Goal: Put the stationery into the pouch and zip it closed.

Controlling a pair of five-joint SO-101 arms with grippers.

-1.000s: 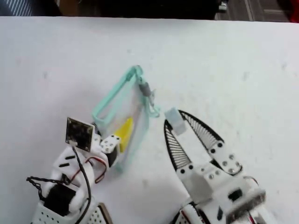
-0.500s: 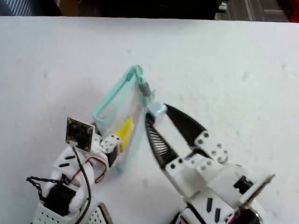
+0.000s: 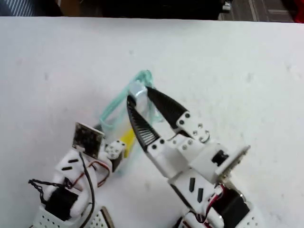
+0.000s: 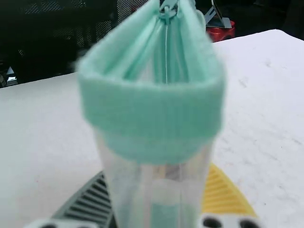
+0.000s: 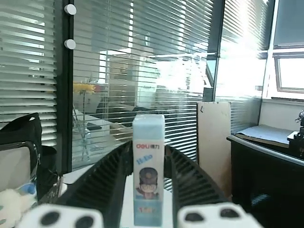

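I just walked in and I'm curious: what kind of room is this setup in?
Probably an office used as a test room: slatted blinds and a dark desk show behind the right gripper holding an eraser, and the left gripper holds a pouch at a plain white table.

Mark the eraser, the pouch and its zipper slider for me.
eraser [image 5: 148, 161], right wrist view, its printed front face.
pouch [image 4: 152, 116], left wrist view, the mint fabric band.
zipper slider [image 4: 167, 6], left wrist view, its metal body.
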